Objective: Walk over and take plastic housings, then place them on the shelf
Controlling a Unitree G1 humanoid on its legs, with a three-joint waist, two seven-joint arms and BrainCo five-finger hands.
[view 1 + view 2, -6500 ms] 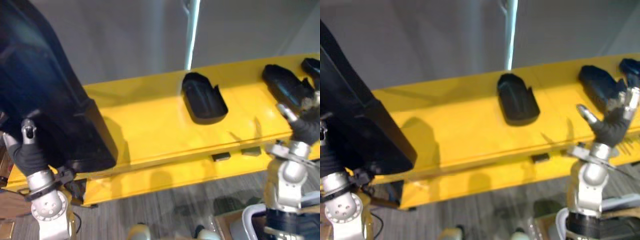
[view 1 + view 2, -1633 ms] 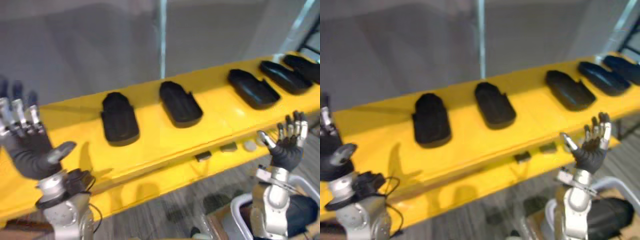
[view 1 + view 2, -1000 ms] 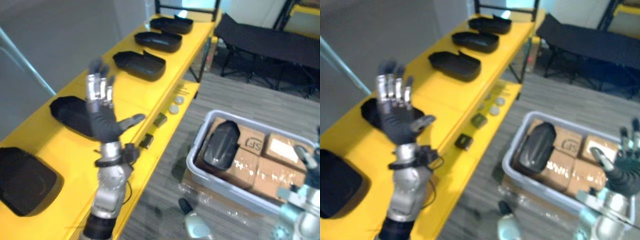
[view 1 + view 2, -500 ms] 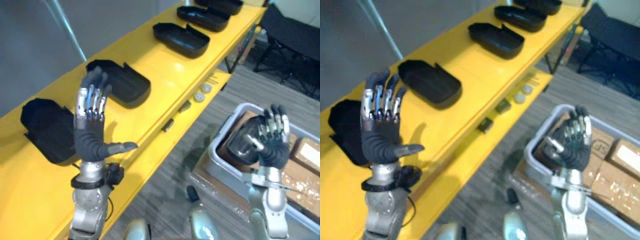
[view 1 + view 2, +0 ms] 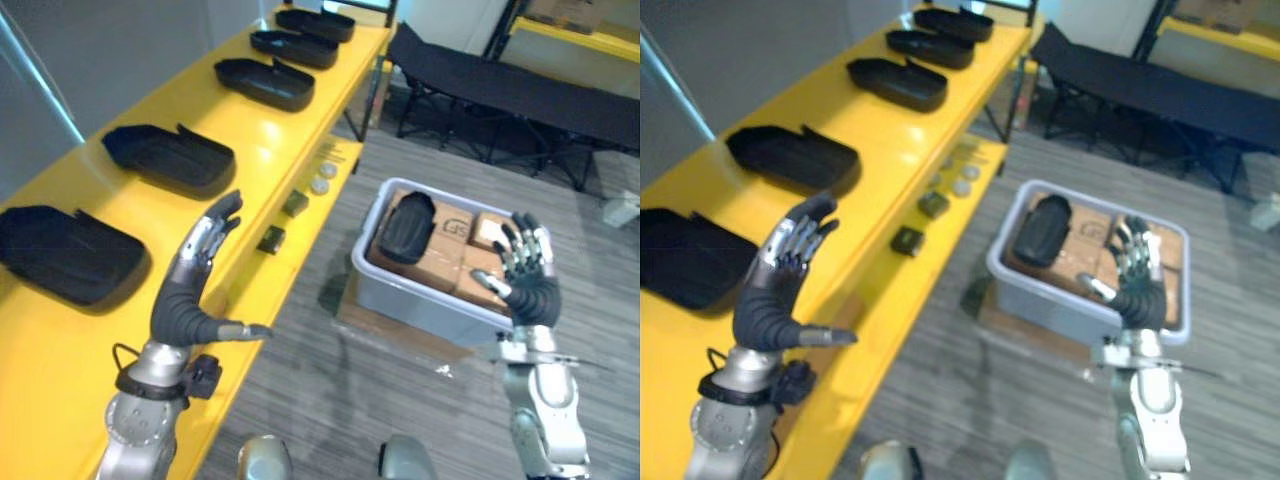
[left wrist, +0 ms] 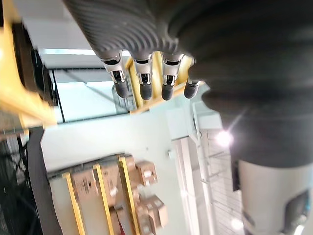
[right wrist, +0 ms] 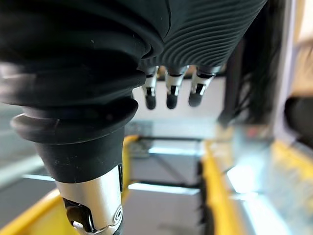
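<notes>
A: Where's the silver-fingered, dark-covered left hand (image 5: 183, 302)?
B: Raised, fingers straight and leaning forward, thumb out sideways.
A: And the matching right hand (image 5: 529, 287)?
B: Upright, fingers spread apart, thumb out.

housings (image 5: 265, 82) on shelf (image 5: 270, 140): 5 | housing (image 5: 405, 225) in bin (image 5: 420, 298): 1 | discs (image 5: 319, 186): 4

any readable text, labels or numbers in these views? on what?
Nothing can be read.
Cardboard box in the grey bin: a dark printed mark on top, too blurred to read.
Stacked boxes in the left wrist view: too small to tell any print.
Black housings on the yellow shelf, and the housing in the bin: no text visible.
</notes>
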